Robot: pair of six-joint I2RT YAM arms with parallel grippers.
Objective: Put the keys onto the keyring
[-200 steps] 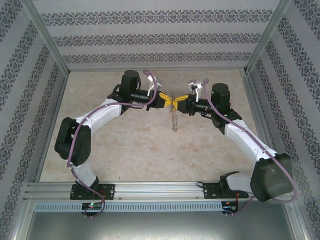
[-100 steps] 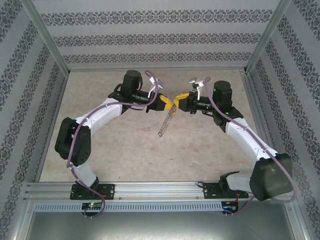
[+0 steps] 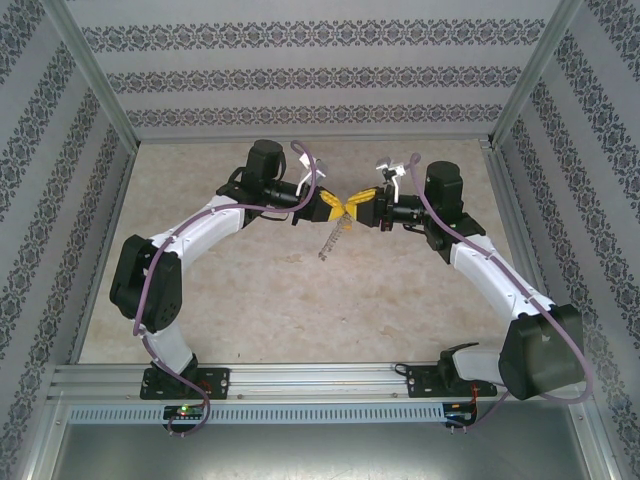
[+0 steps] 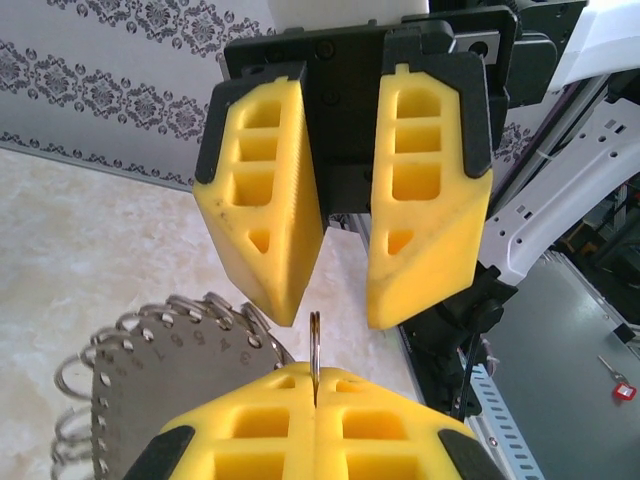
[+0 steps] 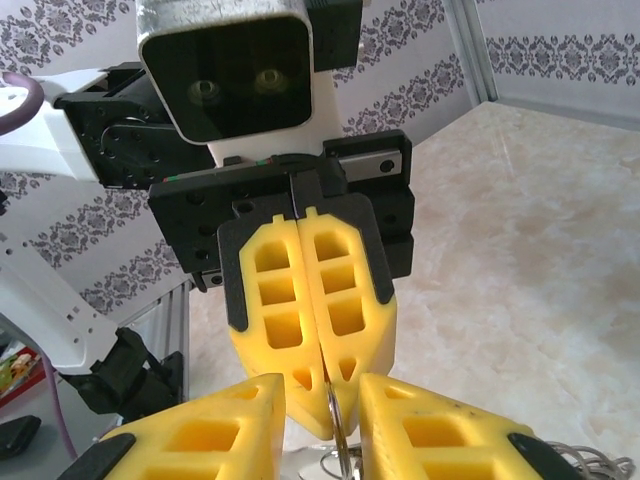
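My left gripper (image 4: pixel 315 378) is shut on a thin grey metal ring (image 4: pixel 315 345), seen edge-on and sticking up out of its tips. This ring is part of the keyring (image 3: pixel 333 238), which hangs below the grippers as a grey numbered disc (image 4: pixel 150 385) fringed with small rings. My right gripper (image 4: pixel 335 318) faces the left one tip to tip and is open. Its yellow fingers (image 5: pixel 200 430) sit on either side of the ring (image 5: pixel 338 440) without touching it. Both grippers meet above the table's middle (image 3: pixel 348 206). The small yellow-gold key is hidden.
The beige marble-patterned table (image 3: pixel 280 300) lies below, enclosed by patterned walls (image 3: pixel 300 75) and aluminium frame posts (image 3: pixel 95 75). A rail (image 3: pixel 300 380) runs along the near edge where the arm bases are bolted.
The hanging keyring swung from straight down out to the lower left, then drew up a little. The right gripper backed off slightly and closed in again on the left one's tips.
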